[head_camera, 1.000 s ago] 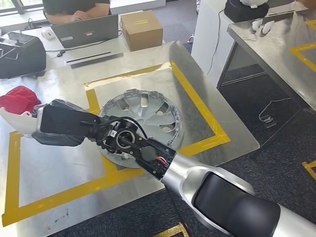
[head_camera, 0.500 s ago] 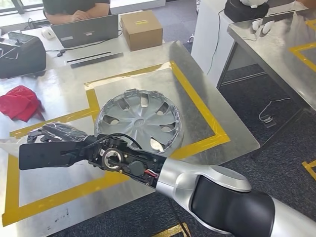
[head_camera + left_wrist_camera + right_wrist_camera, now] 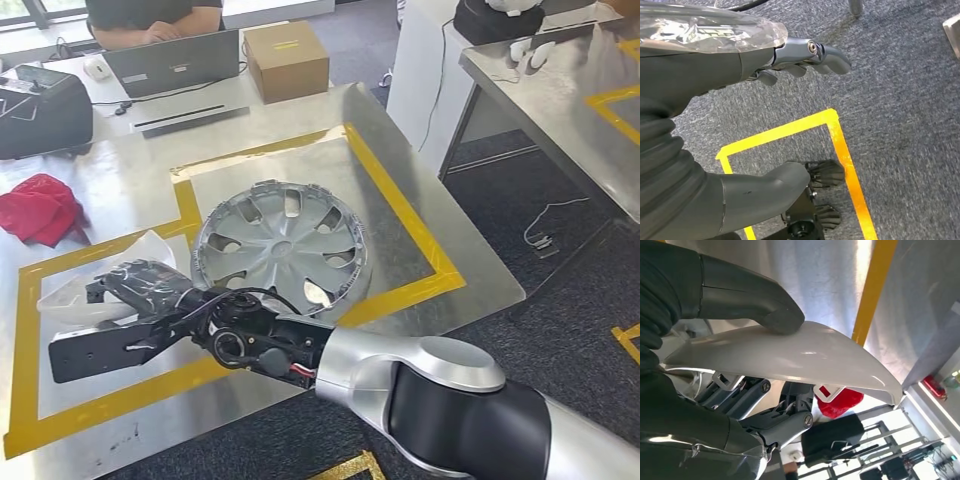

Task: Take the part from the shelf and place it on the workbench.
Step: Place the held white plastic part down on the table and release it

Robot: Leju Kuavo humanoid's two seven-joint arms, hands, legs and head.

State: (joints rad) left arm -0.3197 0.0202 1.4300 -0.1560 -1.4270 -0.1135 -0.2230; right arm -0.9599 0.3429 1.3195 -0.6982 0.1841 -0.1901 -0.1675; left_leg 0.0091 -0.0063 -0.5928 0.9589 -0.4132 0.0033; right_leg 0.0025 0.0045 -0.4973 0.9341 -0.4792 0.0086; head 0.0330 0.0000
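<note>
Right hand (image 3: 140, 290) grips a white part (image 3: 106, 290) low over the worktop (image 3: 113, 190).

Its thumb (image 3: 753, 295) presses one face of the part and its fingers (image 3: 764, 420) close under the other. The part sits just beside the hubcap (image 3: 283, 243), inside the yellow tape (image 3: 189, 205). Farther from the hubcap lies a red cloth (image 3: 41, 208); beyond it stands a closed cardboard box (image 3: 287, 58). The left hand (image 3: 764, 60) hangs over the carpet, fingers loosely straight and holding nothing.

A silver hubcap (image 3: 283, 245) lay inside the yellow tape (image 3: 407, 215); a red cloth (image 3: 41, 208), cardboard box (image 3: 287, 60) and what looked like a laptop (image 3: 173, 62) sat beyond.
</note>
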